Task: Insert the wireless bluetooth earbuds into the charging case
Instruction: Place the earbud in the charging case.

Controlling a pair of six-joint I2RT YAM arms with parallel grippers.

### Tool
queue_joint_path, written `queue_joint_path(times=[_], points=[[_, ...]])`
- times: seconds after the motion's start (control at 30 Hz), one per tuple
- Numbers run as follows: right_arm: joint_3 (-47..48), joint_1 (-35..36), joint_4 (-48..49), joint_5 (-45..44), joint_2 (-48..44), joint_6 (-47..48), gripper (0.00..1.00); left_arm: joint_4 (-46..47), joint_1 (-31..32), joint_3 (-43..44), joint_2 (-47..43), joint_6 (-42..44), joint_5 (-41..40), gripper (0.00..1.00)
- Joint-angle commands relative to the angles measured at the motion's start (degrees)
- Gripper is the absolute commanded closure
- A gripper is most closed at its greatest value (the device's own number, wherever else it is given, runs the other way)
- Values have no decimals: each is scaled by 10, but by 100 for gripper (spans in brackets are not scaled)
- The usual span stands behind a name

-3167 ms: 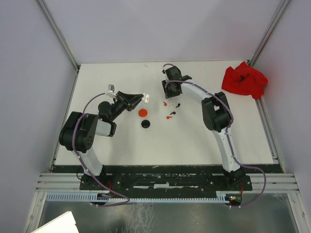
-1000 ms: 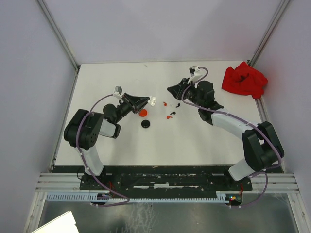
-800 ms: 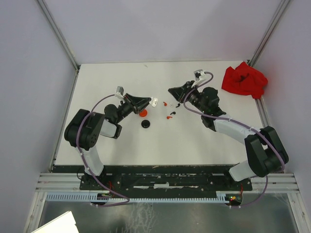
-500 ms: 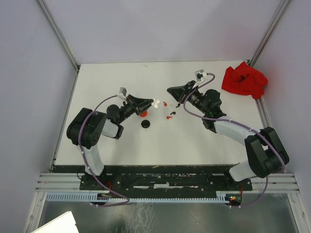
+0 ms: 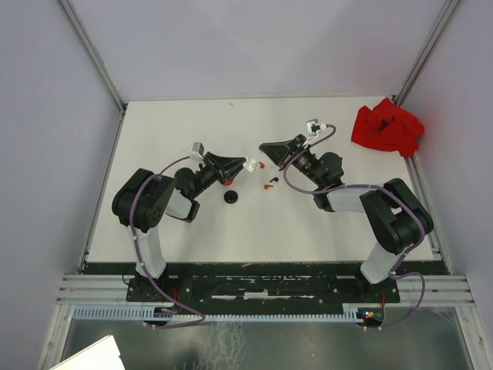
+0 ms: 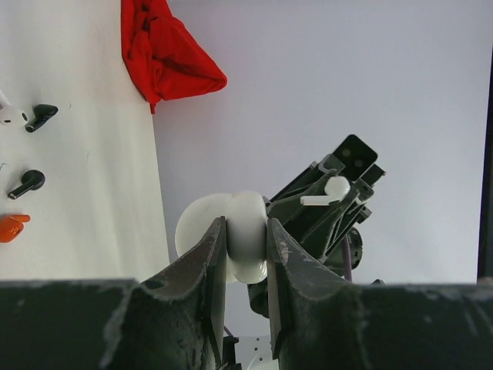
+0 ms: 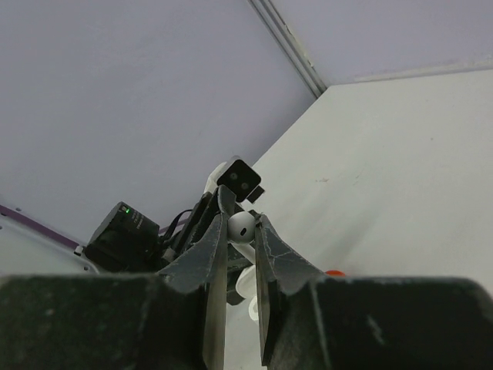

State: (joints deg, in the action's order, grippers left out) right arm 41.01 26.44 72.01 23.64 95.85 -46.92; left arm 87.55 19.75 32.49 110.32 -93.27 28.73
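Left wrist: red cloth [image 6: 166, 58] (crumpled) beyond black earbuds [image 6: 28, 183].

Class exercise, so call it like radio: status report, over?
Left gripper shut on white case. Right gripper shut on white earbud, close to case, not yet inserted. Nothing between them; red earbud, black earbud loose on table.

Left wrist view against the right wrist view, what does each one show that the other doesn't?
Only the left wrist view shows the red cloth and two black earbuds lying on the table. Only the right wrist view shows the table's corner rail. Both show the white earbud pinched in the right arm's jaws and the white case clamped in the left arm's jaws, facing each other.
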Motion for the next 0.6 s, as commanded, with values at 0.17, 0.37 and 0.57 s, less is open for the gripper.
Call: queue_joint_path(times=[0.17, 0.37, 0.57], points=[[24, -3, 107, 27, 43, -60, 98, 116, 6, -2, -4, -22, -23, 97], [23, -3, 107, 34, 55, -62, 98, 115, 11, 21, 2, -34, -27, 97], [23, -2, 107, 38, 62, -61, 98, 115, 21, 31, 1, -38, -39, 97]])
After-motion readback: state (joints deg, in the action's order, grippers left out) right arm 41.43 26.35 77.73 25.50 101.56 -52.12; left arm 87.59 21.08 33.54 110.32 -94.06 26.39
